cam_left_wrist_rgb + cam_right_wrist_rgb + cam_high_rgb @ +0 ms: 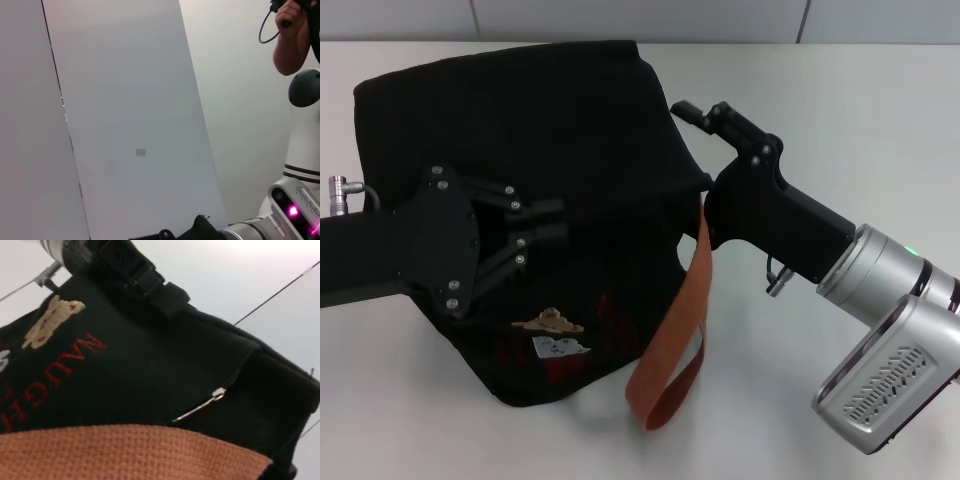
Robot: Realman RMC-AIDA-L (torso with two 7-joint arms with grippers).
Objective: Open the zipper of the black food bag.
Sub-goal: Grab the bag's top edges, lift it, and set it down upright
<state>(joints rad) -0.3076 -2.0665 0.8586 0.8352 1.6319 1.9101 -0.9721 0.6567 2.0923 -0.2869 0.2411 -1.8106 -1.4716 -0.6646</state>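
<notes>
The black food bag [520, 110] lies on the white table with its front toward me, showing a bear patch [550, 320] and red lettering [55, 375]. One orange-brown strap [675, 330] loops off its right side. My left gripper [548, 220] lies over the middle of the bag, its fingers close together and pinching black fabric. My right gripper [698, 110] hovers at the bag's upper right corner, fingers apart and holding nothing. In the right wrist view the silver zipper pull [200, 407] hangs free on the bag's side, just above the strap [125, 452].
White table [840, 90] stretches to the right of the bag and in front of it. A tiled wall runs along the back. The left wrist view shows only wall panels, part of my right arm [280, 210] and a person's arm [292, 45] high up.
</notes>
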